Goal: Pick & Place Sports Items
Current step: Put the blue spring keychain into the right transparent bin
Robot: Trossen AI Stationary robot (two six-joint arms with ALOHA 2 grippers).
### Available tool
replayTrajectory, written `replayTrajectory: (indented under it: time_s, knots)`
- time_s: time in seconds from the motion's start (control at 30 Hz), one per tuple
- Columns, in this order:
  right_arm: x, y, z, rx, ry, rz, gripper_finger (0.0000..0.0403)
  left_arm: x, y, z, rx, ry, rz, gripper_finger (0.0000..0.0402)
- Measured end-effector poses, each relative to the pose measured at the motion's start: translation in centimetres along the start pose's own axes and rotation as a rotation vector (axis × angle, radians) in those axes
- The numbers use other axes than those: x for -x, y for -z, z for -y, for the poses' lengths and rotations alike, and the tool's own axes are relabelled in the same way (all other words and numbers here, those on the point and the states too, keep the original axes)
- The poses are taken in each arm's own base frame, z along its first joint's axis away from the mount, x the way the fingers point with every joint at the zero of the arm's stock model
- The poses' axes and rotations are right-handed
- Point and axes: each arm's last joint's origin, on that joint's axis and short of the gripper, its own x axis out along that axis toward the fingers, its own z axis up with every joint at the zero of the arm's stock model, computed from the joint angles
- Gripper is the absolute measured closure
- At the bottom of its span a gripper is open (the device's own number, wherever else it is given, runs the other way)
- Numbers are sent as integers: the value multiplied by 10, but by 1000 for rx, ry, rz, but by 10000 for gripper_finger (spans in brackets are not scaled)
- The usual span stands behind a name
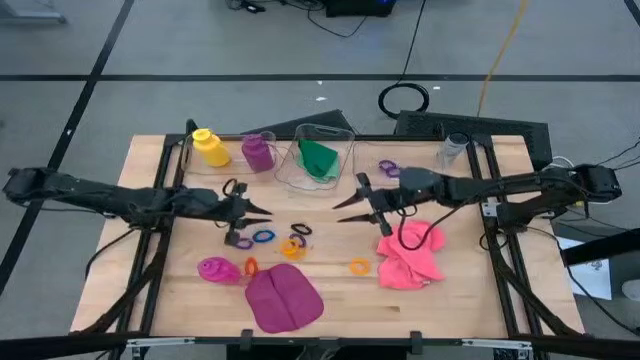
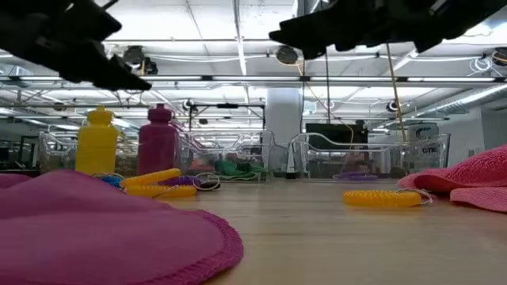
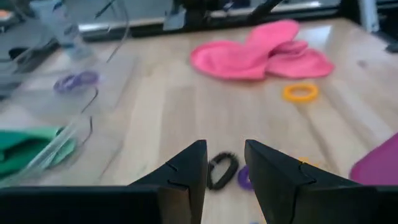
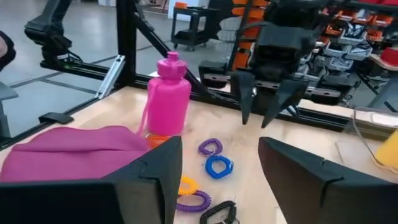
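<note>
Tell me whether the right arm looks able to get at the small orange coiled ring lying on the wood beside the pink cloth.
Probably yes. The small orange coiled ring lies alone on bare wood just beside the pink cloth, and the right gripper hovers open nearby. Nothing covers the ring; the left gripper is across the table.

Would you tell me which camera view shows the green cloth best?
The high view: the green cloth lies unobstructed inside a clear bin. The left wrist view catches only a blurred edge of it, the low view a distant sliver behind bin walls, and the right wrist view misses it.
</note>
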Motion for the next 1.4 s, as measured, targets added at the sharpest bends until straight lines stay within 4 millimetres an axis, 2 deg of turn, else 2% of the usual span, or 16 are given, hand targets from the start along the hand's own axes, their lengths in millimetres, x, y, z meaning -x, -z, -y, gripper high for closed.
replayTrajectory:
  time_s: [0.27, 0.43, 0.6, 0.8, 1.17, 1.27, 1.37, 1.4]
  knots:
    - [1, 1, 2, -22, 8, -3, 255, -15, 15, -3, 32, -8, -128, 309]
    - [1, 1, 2, -21, 8, -3, 255, -32, 26, -8, 84, 42, -199, 309]
    - [1, 1, 2, -20, 8, -4, 255, -40, 33, -15, 137, 77, -229, 309]
    - [1, 1, 2, -16, 8, -4, 255, -42, 36, -17, 166, 112, -244, 309]
    - [1, 1, 2, -13, 8, -4, 255, -41, 40, -11, 85, 163, -288, 310]
    - [1, 1, 2, -13, 8, -4, 254, -41, 41, -11, 78, 164, -295, 333]
    - [1, 1, 2, -13, 8, -4, 255, -41, 41, -11, 64, 166, -296, 393]
    - [1, 1, 2, -13, 8, -4, 255, -41, 41, -11, 58, 166, -295, 401]
